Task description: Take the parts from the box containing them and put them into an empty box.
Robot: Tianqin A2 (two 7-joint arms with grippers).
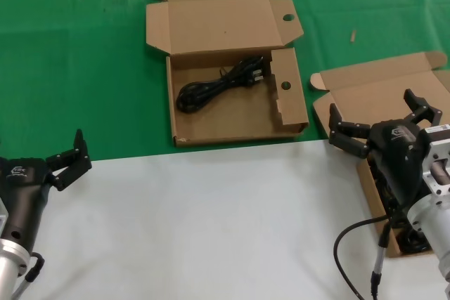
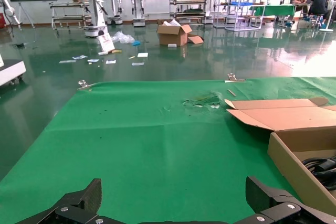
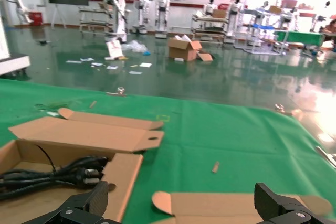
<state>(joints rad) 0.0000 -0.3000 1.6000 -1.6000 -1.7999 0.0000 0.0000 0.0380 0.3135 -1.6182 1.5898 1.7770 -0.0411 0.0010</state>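
One black cable bundle point(image 1: 219, 86) lies in the centre box with round holes point(image 1: 239, 128); it also shows as the cable point(image 3: 58, 174) and the cable point(image 2: 321, 164). The plain-lidded box point(image 1: 383, 89) stands at the right, largely hidden behind my right arm. Dark cable point(image 1: 413, 242) shows inside it beside the wrist. My right gripper point(image 1: 371, 108) hangs open and empty over that box's lid point(image 3: 226, 205). My left gripper point(image 1: 69, 151) is open and empty at the lower left, over the edge of the green cloth point(image 2: 173, 145), well left of both boxes.
A white surface point(image 1: 211, 223) covers the near half of the table and green cloth point(image 1: 84, 68) covers the far half. The holed box's lid point(image 1: 221, 22) lies open toward the back. A small scrap point(image 1: 353, 35) lies on the cloth behind the right box's lid.
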